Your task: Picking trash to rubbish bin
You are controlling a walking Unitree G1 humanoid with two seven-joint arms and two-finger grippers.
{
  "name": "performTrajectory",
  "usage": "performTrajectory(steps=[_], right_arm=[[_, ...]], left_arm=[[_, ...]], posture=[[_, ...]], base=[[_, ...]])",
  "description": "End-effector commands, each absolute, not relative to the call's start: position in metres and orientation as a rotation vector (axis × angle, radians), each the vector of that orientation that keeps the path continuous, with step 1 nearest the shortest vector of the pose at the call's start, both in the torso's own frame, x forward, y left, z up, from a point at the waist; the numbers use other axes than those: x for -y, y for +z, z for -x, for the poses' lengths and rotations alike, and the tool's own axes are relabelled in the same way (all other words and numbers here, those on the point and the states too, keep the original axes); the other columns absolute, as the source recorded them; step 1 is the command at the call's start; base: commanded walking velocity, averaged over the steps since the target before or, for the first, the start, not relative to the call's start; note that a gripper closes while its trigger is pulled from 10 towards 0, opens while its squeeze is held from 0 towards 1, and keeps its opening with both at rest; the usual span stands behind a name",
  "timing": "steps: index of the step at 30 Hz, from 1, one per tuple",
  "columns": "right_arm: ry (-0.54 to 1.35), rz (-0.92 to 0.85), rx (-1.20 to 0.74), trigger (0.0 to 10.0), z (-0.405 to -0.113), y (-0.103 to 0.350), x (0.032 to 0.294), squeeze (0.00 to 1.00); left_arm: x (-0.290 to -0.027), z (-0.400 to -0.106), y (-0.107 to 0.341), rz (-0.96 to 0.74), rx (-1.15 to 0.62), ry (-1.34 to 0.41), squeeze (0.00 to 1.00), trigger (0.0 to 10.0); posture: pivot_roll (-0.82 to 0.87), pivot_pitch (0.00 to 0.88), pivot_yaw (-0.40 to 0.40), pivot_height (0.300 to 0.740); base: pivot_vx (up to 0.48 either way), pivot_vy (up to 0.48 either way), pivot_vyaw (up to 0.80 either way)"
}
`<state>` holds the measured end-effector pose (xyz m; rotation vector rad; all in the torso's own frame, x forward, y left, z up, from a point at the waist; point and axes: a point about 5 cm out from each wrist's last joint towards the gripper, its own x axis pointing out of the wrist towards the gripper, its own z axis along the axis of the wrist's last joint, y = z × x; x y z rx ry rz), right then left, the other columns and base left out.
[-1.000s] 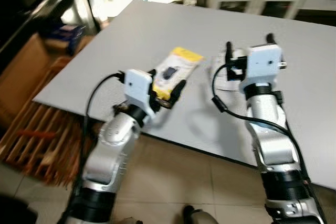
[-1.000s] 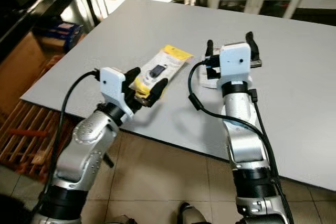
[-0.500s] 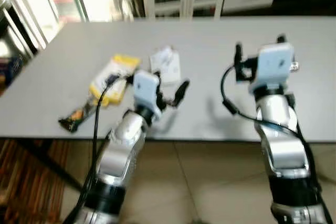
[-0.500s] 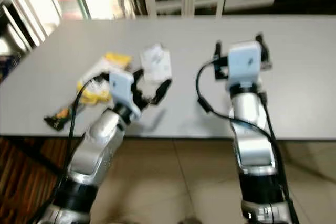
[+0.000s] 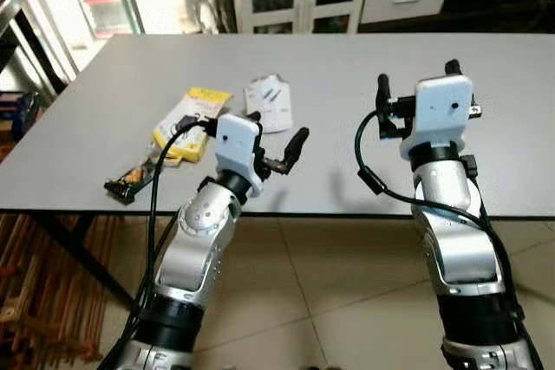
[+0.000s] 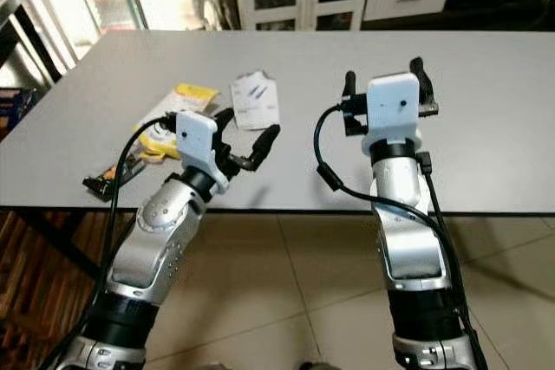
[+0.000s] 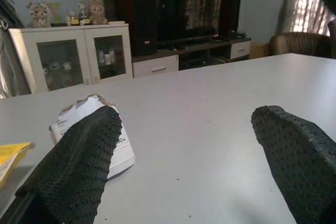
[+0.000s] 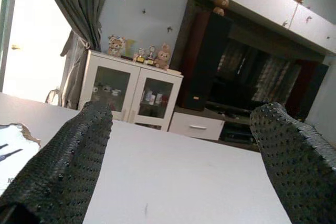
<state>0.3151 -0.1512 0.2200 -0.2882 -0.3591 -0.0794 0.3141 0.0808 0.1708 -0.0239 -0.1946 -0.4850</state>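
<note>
Left gripper (image 5: 276, 150) hovering spread at frame centre-left, just beside white packet (image 5: 269, 103), yellow packet (image 5: 192, 113) and dark wrapper (image 5: 130, 182) lying further left on grey table (image 5: 347, 58), right gripper (image 5: 416, 86) spread, centre-right, gripping nothing.

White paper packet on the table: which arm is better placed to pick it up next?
Left, probably. The left tool hangs open just in front of the white paper packet, which shows behind its left finger in the left wrist view. The right tool is open over bare table, farther off.
</note>
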Motion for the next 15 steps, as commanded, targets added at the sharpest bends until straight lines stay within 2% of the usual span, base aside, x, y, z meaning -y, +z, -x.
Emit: performTrajectory(steps=[1,5,8,10,15], right_arm=[[-0.067,0.3,0.381,10.0,-0.3151,0.2264,0.1475,0.0],[-0.063,0.294,0.38,10.0,-0.3153,0.2264,0.1453,0.0],[-0.061,0.289,0.377,10.0,-0.3157,0.2253,0.1443,0.0],[-0.058,0.284,0.375,10.0,-0.3156,0.2245,0.1431,0.0],[-0.035,0.276,0.376,10.0,-0.315,0.2238,0.1398,0.0]], left_arm=[[-0.0831,-0.3161,0.1699,0.008,0.193,-0.461,0.0,10.0],[-0.085,-0.3161,0.1703,0.003,0.192,-0.456,0.0,10.0],[-0.0857,-0.3158,0.1706,0.003,0.193,-0.454,0.0,10.0],[-0.0857,-0.3151,0.1707,0.005,0.193,-0.468,0.0,10.0],[-0.0858,-0.3146,0.1701,-0.013,0.197,-0.459,0.0,10.0]], posture=[[-0.06,0.056,0.04,0.74],[-0.05,0.062,0.042,0.74],[-0.05,0.064,0.043,0.74],[-0.05,0.068,0.044,0.74],[-0.05,0.072,0.045,0.74]], base=[[0.0,0.0,0.0],[0.0,0.0,0.0],[0.0,0.0,0.47],[0.0,0.0,0.0],[0.394,0.0,0.0]])
